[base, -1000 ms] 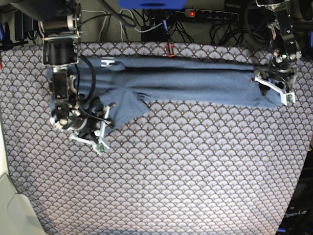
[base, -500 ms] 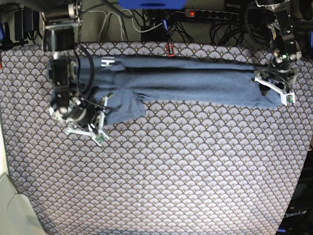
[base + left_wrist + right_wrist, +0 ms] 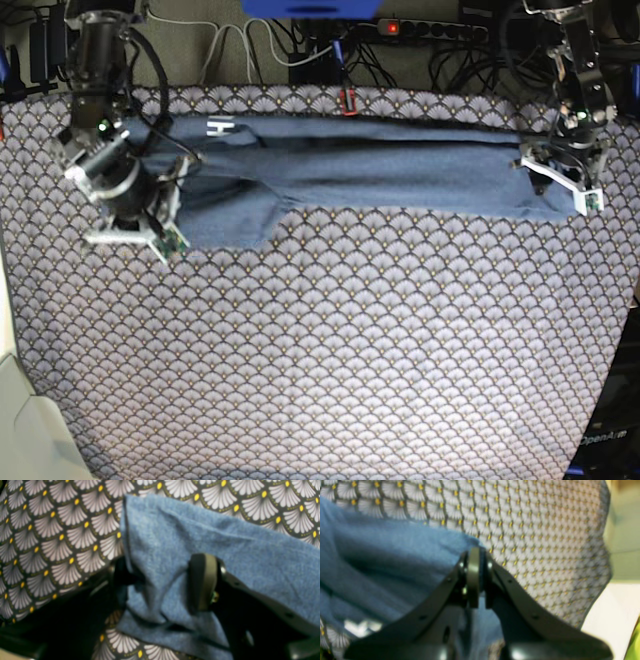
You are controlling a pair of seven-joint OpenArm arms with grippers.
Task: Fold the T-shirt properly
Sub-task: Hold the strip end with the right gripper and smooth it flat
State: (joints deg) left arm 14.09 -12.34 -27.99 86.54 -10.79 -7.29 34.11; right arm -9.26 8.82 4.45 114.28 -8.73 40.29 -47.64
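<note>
The right pincer [image 3: 473, 577] pinches the T-shirt [image 3: 380, 165] at the left. The left pincer [image 3: 160, 585] grips its right end.

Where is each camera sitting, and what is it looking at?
Base: high above, looking straight down at the T-shirt on the patterned cloth; both arms show.
Left wrist: on the left arm, looking past the left gripper at the shirt's end.
Right wrist: on the right arm, looking past the shut right gripper.
All share the shirt and cloth.
</note>
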